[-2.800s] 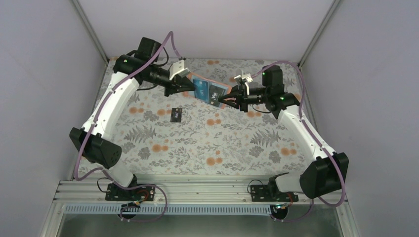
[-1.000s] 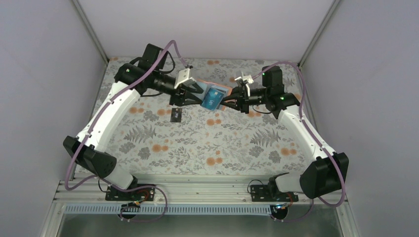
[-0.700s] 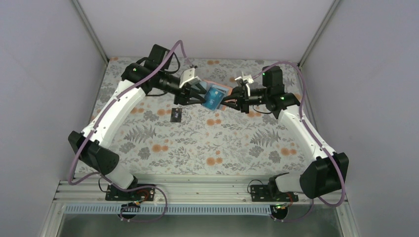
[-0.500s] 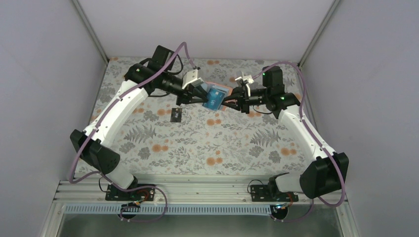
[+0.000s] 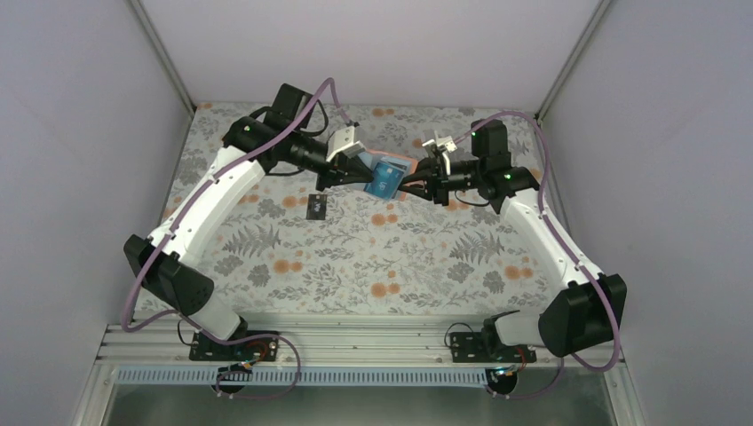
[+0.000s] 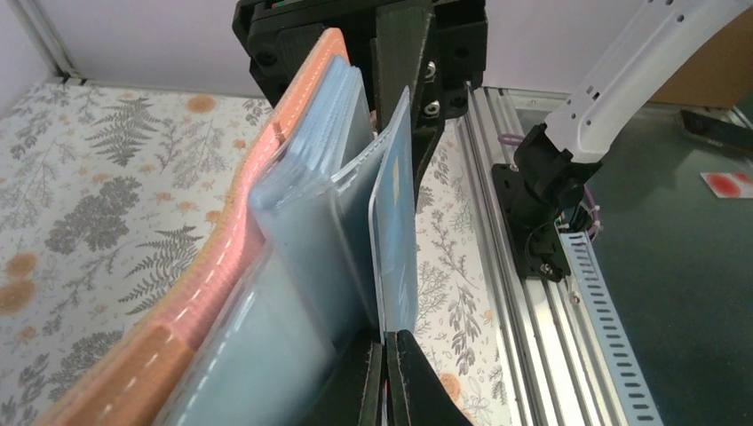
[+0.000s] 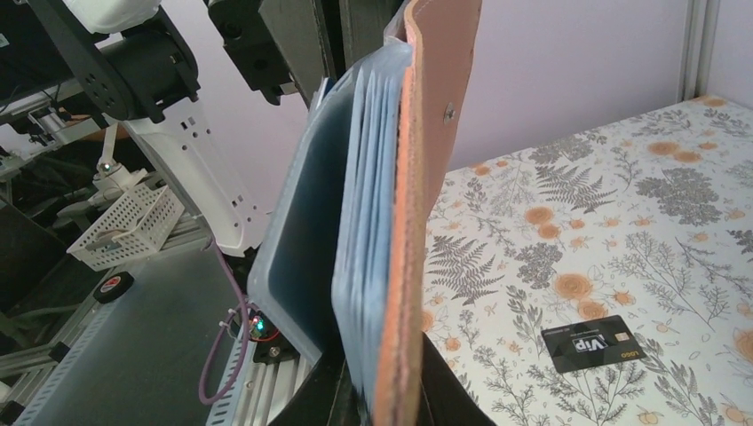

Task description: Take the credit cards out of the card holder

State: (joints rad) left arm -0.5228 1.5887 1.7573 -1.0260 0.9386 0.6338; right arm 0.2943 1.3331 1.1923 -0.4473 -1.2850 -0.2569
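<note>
1. Card holder, a tan-brown folding wallet with light blue pockets (image 5: 396, 163), is held aloft, clamped by the right end effector (image 5: 410, 185).
2. The left end effector (image 6: 384, 366), open a moment ago, is now pinched on the bright blue plastic card (image 6: 396, 222) jutting from the holder, so it seems ready to be pulled out.
3. A black card (image 5: 317, 206) lies on the floral worktop (image 5: 355, 257), left of the holder. No red card can be made out.

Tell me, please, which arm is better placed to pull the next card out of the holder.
Left: the left gripper is shut on the blue card at its free edge, while the right gripper is busy holding the card holder.
</note>
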